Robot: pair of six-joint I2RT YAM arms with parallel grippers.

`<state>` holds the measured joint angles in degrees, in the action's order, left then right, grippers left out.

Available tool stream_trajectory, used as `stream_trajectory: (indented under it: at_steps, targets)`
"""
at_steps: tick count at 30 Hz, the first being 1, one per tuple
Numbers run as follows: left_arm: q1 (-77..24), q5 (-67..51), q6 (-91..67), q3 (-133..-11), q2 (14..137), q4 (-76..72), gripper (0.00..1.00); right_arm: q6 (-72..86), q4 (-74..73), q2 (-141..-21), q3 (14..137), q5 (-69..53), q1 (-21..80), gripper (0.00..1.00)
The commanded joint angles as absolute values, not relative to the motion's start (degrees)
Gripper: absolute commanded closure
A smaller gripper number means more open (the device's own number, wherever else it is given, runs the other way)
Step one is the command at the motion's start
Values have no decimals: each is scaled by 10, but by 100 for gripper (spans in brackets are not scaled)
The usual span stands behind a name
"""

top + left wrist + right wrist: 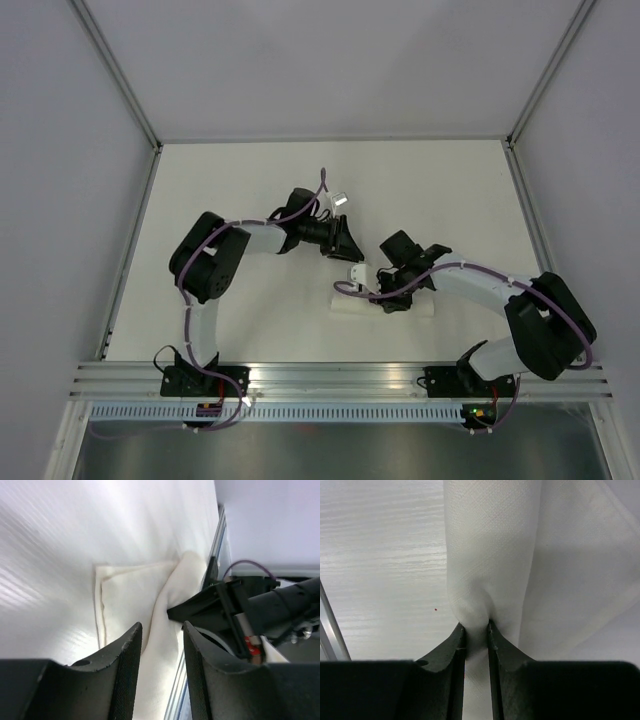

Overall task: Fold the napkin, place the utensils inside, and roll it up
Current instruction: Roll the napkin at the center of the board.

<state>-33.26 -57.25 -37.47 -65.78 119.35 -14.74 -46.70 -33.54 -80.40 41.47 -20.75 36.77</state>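
Observation:
The white napkin lies folded on the table in front of the right arm, with one fold lifted into a ridge. My right gripper is shut on that ridge; its wrist view shows the napkin bunched between the right gripper's two fingers. My left gripper hovers just behind it, jaws open. In the left wrist view, the napkin's raised fold lies beyond the left gripper's fingertips, not between its fingers. The utensils are hidden.
An aluminium rail runs along the near edge of the table, by the arm bases. Grey enclosure walls stand on three sides. A metal frame strip borders the table. Purple cables loop along both arms.

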Motion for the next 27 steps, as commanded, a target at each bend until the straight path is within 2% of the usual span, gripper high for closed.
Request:
stream_trajectory:
  at_steps: [1, 9, 15, 19, 22, 27]
  targets:
    - [-316, -486, -417, -618, 1115, -244, 56, -511, -435, -842, 447, -286, 351, 82]
    - [-286, -301, -415, -442, 962, -351, 57, -576, -561, -955, 555, -350, 302, 83]
    - [-286, -121, -362, -332, 758, -357, 53, -615, -624, -1040, 626, -378, 268, 83]
    - [-294, -87, -277, -280, 638, -347, 50, -646, -692, -1100, 691, -395, 251, 83]
    - [-328, -70, -184, -277, 580, -304, 48, -666, -731, -1148, 728, -411, 240, 83]
    - [-464, -3, -17, -301, 561, -250, 40, -670, -757, -1205, 768, -419, 231, 83]
